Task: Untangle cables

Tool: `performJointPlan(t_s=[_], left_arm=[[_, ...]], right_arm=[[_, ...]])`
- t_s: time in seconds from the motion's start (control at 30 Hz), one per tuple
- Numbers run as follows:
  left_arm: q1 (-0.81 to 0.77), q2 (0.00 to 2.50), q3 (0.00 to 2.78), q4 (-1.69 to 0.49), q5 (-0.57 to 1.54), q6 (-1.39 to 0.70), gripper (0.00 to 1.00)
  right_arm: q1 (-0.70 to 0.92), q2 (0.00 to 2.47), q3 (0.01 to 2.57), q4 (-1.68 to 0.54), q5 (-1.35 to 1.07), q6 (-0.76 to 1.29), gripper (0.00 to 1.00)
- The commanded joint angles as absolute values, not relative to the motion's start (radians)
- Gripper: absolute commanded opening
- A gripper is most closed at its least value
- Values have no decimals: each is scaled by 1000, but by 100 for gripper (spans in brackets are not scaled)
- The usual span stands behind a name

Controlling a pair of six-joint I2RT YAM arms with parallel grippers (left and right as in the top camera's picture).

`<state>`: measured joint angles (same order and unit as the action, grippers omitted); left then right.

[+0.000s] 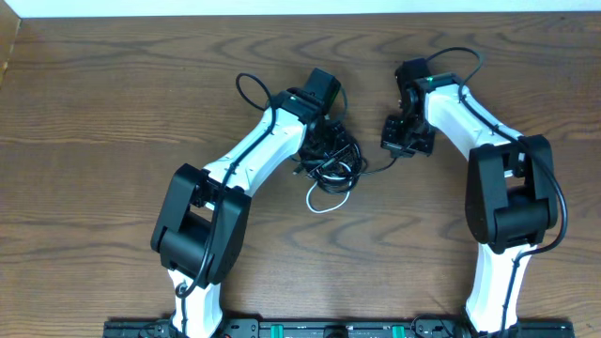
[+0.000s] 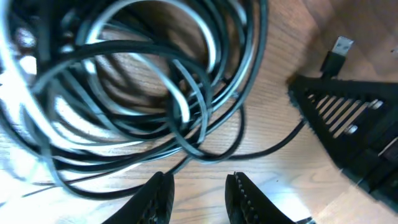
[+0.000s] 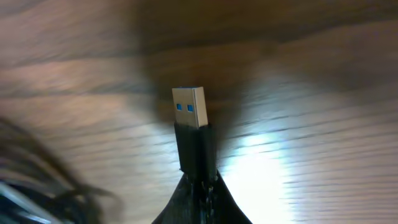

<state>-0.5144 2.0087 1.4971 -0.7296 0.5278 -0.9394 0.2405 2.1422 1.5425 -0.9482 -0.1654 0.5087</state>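
Two grippers at one cable tangle on a dark wooden table
Clenched tight, the right gripper (image 3: 198,180) grasps a black cable (image 3: 194,149) just behind its USB plug (image 3: 189,107), whose metal end with blue inside sticks out past the fingertips above the wood; the left gripper (image 2: 199,185) is released, its fingers apart with nothing between them, just short of the cables (image 2: 124,93), a heap of overlapping black loops lying on the wood. Seen from overhead, the tangle sits near the table's middle at the left gripper's tip, with a white cable (image 1: 319,200) looping out on its near side. The table (image 1: 94,113) is brown with strong grain and bright glare patches, and a pale strip (image 1: 282,7) shows beyond its far edge
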Motion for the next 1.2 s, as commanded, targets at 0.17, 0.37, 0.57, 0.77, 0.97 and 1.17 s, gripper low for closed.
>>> performJointPlan(t_s=[0.17,0.37,0.57,0.77,0.97,1.17], left_arm=[[-511,2029,1490,-729,504,-963,33],[-509,2043,1490,-761,503,-953,32],[-490,2045,1490,-834,377,-918,31],[-481,2046,1490,-855,377,-918,30],[-484,2075,1490,-844,390,-954,30],[-484,2112,1490,-835,479,-956,29]], right_arm=[[318,2149,1540,-932,-242,561,1],[330,2149,1540,-927,-241,561,1],[326,2149,1540,-926,-238,561,2],[329,2149,1540,-923,-238,561,1],[329,2149,1540,-920,-238,560,1],[329,2149,1540,-920,-238,561,1]])
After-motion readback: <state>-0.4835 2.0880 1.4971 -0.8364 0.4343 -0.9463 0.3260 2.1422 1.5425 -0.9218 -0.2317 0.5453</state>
